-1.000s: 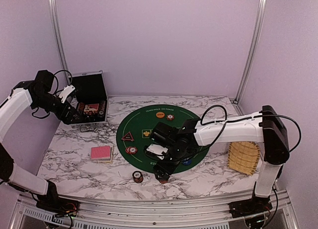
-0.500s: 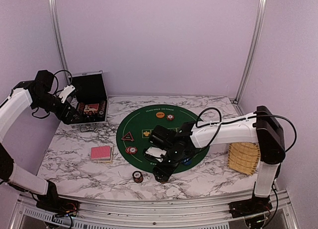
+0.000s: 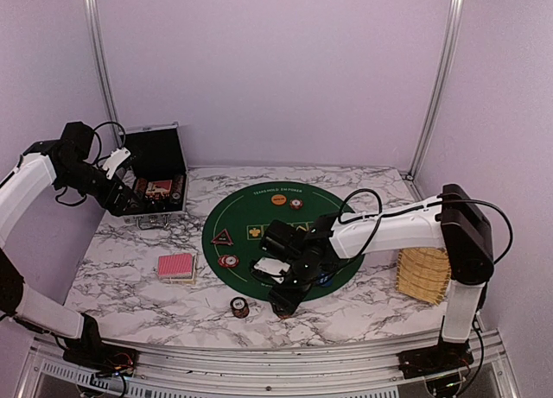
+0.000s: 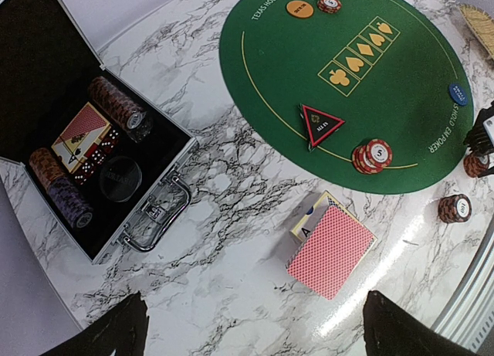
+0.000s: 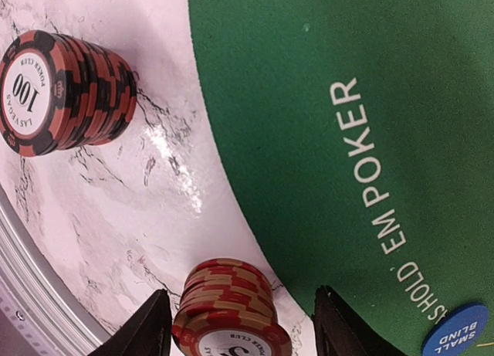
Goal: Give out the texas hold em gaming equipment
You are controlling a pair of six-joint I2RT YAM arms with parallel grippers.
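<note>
Right jaws drawn closer around chip stack (image 5: 231,310), still spread, gaps either side

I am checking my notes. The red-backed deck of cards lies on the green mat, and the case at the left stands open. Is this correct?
Not quite. The red-backed deck lies on the marble table, beside the green mat and apart from it, not on it; the left wrist view shows this. The case does stand open.
</note>
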